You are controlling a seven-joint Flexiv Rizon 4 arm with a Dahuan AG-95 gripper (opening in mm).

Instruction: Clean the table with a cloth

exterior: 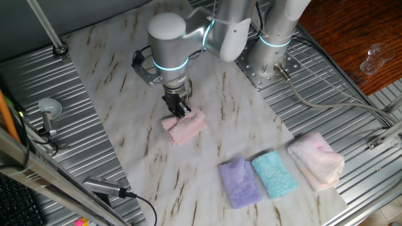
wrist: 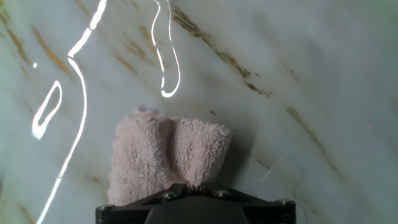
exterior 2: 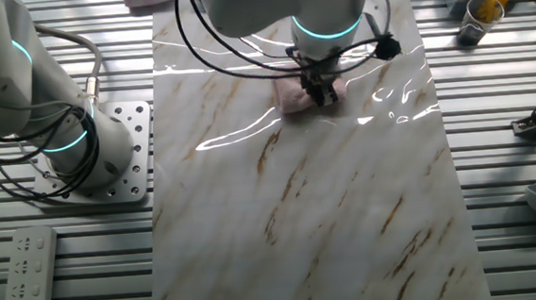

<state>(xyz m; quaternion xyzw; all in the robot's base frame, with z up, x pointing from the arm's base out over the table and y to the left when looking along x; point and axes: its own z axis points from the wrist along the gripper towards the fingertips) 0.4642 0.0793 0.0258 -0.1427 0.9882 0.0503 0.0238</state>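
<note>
The cloth (exterior: 184, 126) is a small fluffy salmon-pink towel lying on the table (exterior: 125, 94), a long white marble-look board with brown streaks. My gripper (exterior: 181, 110) points straight down and is shut on the cloth, pinching a fold at its near edge and pressing it onto the board. In the other fixed view the cloth (exterior 2: 294, 95) sits under the gripper (exterior 2: 322, 93) on the table (exterior 2: 319, 203). In the hand view the cloth (wrist: 165, 155) bunches up between the closed fingers on the table (wrist: 298, 68).
A purple folded towel (exterior: 239, 181), a teal towel (exterior: 274, 174) and a larger pale pink bundled towel (exterior: 317, 159) lie at the board's end. The robot base (exterior: 270, 59) stands on ribbed grey metal. A power strip and a cup (exterior 2: 473, 17) lie off the board.
</note>
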